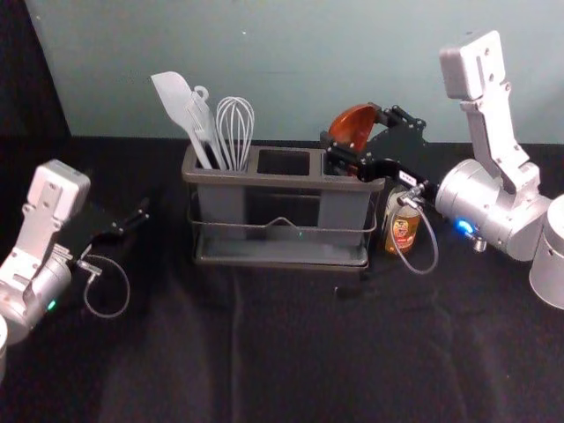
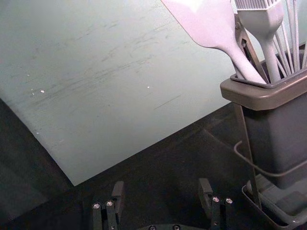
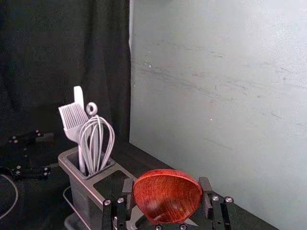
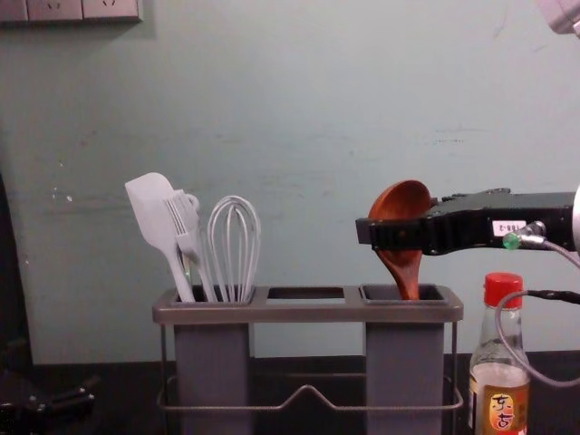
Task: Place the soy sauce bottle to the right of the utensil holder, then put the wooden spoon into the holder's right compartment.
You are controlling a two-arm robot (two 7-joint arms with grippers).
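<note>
Bottle (image 4: 500,390) right of holder (image 4: 308,313): done. Spoon (image 4: 408,198) dips into right cup (image 4: 403,353), right gripper (image 3: 167,188) above, pinching it; needs letting go. Left gripper (image 2: 161,188) left of holder, wide apart.

Worktop (image 1: 291,370): under black, creased cloth (image 1: 176,352), stretching out before me.
Utensil holder (image 1: 264,180): upright, long side facing me.
Soy sauce bottle (image 4: 500,385): upright, just beside the holder, on my right.
Small dark item (image 1: 350,292): nearer me than the holder; I can't tell what.
</note>
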